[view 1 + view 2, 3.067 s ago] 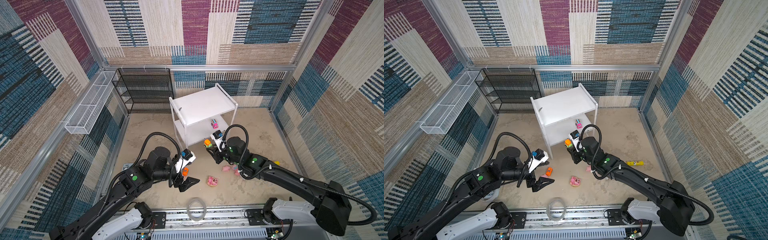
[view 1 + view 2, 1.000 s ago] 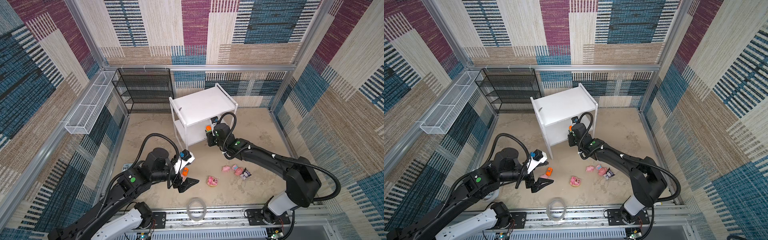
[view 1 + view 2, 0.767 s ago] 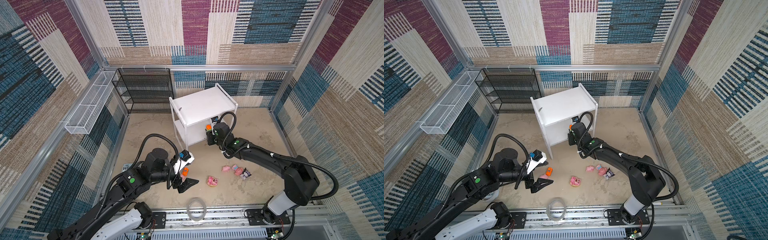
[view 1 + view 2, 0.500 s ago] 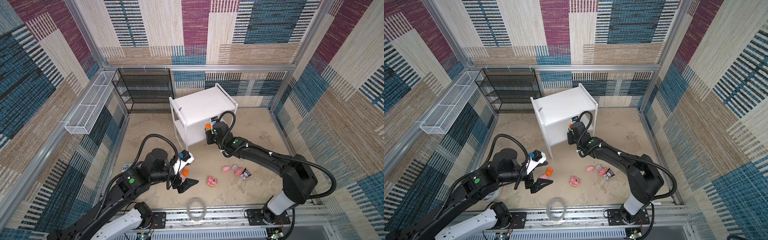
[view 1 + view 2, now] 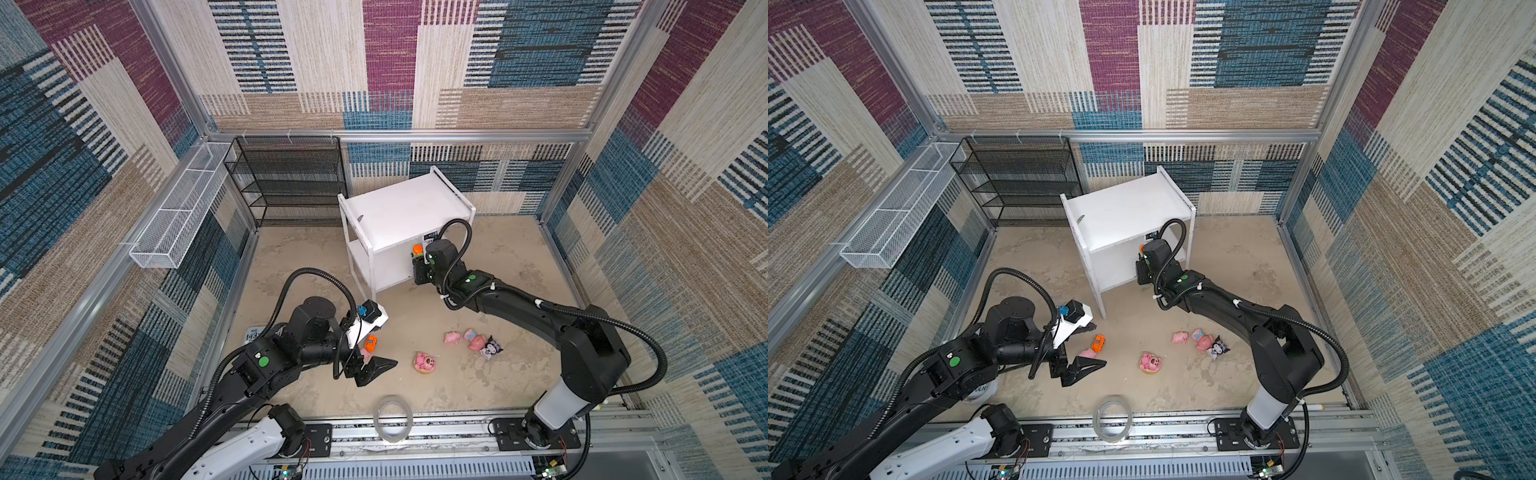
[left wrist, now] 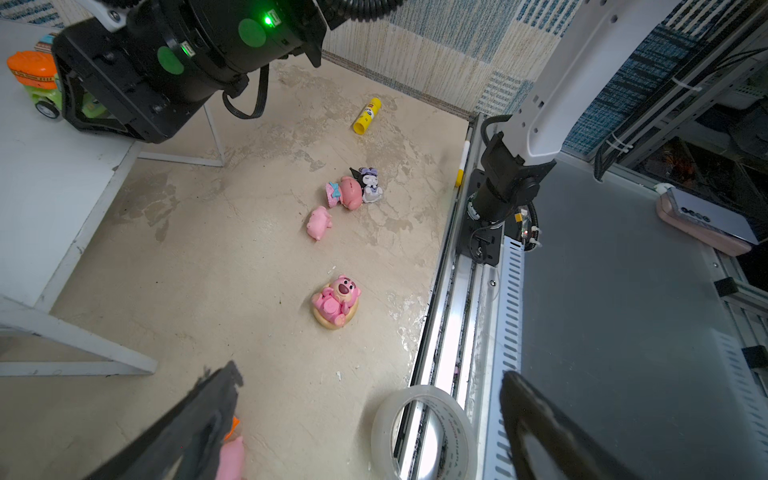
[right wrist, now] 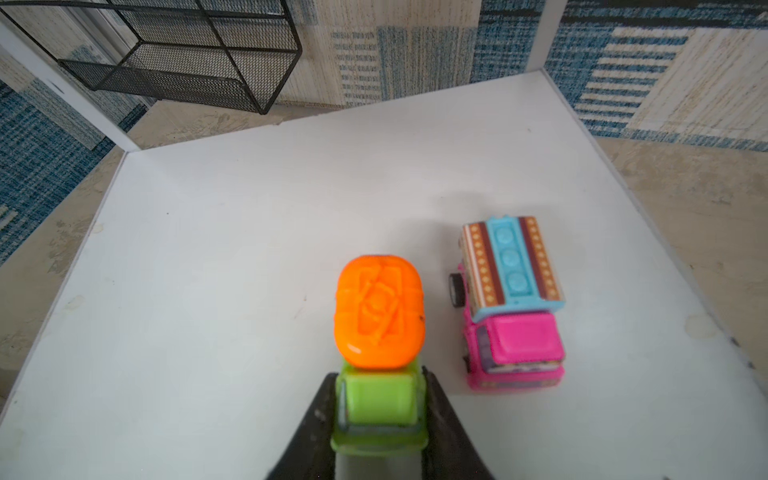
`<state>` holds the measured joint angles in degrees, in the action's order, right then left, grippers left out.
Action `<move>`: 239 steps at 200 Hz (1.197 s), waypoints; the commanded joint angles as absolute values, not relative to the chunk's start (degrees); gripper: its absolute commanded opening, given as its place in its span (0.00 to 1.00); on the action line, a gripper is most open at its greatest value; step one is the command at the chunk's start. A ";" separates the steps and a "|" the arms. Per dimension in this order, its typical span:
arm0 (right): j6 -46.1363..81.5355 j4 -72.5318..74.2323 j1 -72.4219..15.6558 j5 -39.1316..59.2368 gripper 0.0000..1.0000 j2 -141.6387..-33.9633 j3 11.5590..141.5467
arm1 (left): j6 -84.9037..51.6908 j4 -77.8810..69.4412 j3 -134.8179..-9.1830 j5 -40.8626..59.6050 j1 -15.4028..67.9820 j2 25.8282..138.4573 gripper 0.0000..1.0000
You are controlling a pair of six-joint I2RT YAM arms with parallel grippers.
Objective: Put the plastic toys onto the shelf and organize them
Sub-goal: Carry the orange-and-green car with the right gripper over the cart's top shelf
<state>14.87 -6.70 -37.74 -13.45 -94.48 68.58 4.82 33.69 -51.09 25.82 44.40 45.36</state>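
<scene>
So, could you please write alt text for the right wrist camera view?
The right hand grips a green-and-orange toy car over the white shelf board. A pink toy car with a blue roof stands on the board beside it, not touching; a black mesh rack is behind.

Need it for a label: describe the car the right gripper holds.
Look at the white shelf, lower board: two cars. The green-orange car, in the right gripper, has a lime body and orange top; the pink car beside it has a blue roof.

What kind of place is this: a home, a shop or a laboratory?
Probably a robot test cell in a laboratory: carpet-tile walls in an aluminium frame, two arms bolted to a base rail.
</scene>
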 commanded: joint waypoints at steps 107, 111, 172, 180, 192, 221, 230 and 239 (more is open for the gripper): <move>14.77 -4.49 -37.46 -12.84 0.35 -93.48 67.85 | 5.54 32.77 -50.98 25.92 44.38 45.69 0.99; 14.77 -4.48 -37.49 -12.85 0.35 -93.43 67.79 | 5.54 32.71 -51.05 25.92 44.38 45.70 0.99; 14.20 -3.63 -37.49 -12.04 0.39 -92.09 66.66 | 5.71 32.78 -51.06 25.95 44.33 46.08 0.99; 14.23 -3.67 -37.50 -11.97 0.39 -91.98 66.46 | 5.71 32.74 -51.06 26.01 44.38 46.06 0.99; 14.33 -3.61 -37.46 -11.98 0.39 -91.77 66.28 | 5.71 32.71 -51.06 26.01 44.34 46.09 0.99; 14.32 -3.50 -37.47 -11.94 0.40 -91.41 65.75 | 5.71 32.68 -51.06 26.05 44.38 46.19 0.99; 14.33 -3.52 -37.51 -11.88 0.40 -91.32 65.74 | 5.72 32.68 -51.06 26.10 44.38 46.23 0.99; 14.30 -3.43 -37.50 -11.80 0.40 -91.28 65.57 | 5.71 32.69 -51.12 26.19 44.38 46.26 0.99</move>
<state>14.66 -5.54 -37.43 -12.34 -91.79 65.84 4.82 33.69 -51.09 25.82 44.40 46.13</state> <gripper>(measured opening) 0.396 0.992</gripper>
